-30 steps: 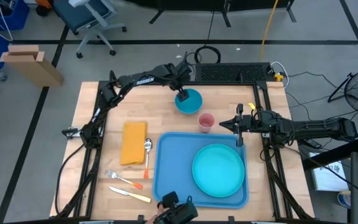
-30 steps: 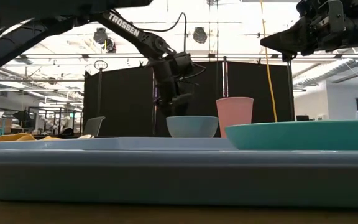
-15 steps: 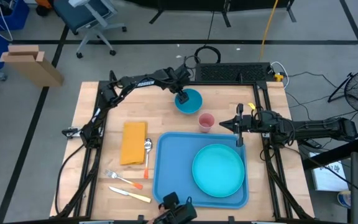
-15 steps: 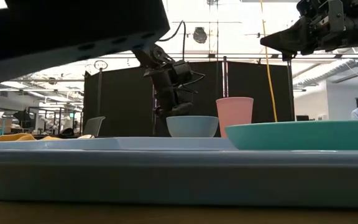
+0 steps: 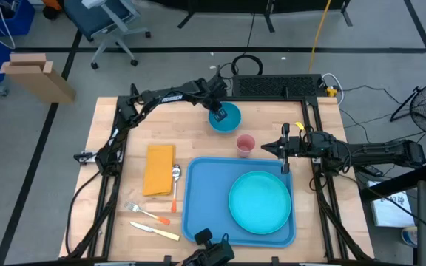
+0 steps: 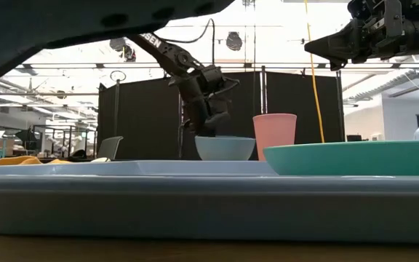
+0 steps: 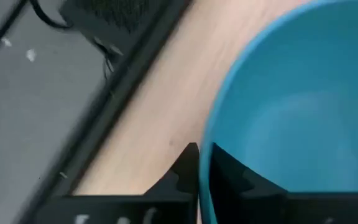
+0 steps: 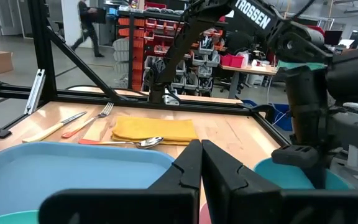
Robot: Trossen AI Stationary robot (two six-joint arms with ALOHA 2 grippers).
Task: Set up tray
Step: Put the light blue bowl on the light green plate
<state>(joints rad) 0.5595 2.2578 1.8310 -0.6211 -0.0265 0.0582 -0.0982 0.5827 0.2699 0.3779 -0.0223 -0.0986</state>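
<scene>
A blue bowl point(image 5: 226, 120) stands on its base on the wooden table behind the tray; my left gripper point(image 5: 217, 112) is shut on it, seen from the side in the low view point(image 6: 206, 131). The blue tray point(image 5: 205, 199) lies flat at the near middle, and a round teal plate point(image 5: 259, 201) rests on its right half. A pink cup point(image 5: 245, 145) stands upright between bowl and tray. My right gripper point(image 5: 285, 154) hangs shut and empty above the tray's far right corner, high in the low view point(image 6: 324, 48). My left gripper holds the bowl's rim point(image 7: 205, 149) on its far left side. One finger point(image 7: 182, 171) is outside the wall and the other finger point(image 7: 232, 177) inside the hollow. The fingers come from above, slanting down. The bowl stands upright on the table.
Left of the tray lie a yellow napkin point(image 5: 159, 168), a spoon point(image 5: 175, 176), a fork point(image 5: 145, 213) and a knife point(image 5: 154, 230). A black frame rail point(image 7: 123, 118) runs along the table's far edge close behind the bowl. A person walks in the room beyond point(image 8: 87, 22).
My left gripper has come down a little onto the bowl's rim and shut on it. The bowl has stayed where it was.
</scene>
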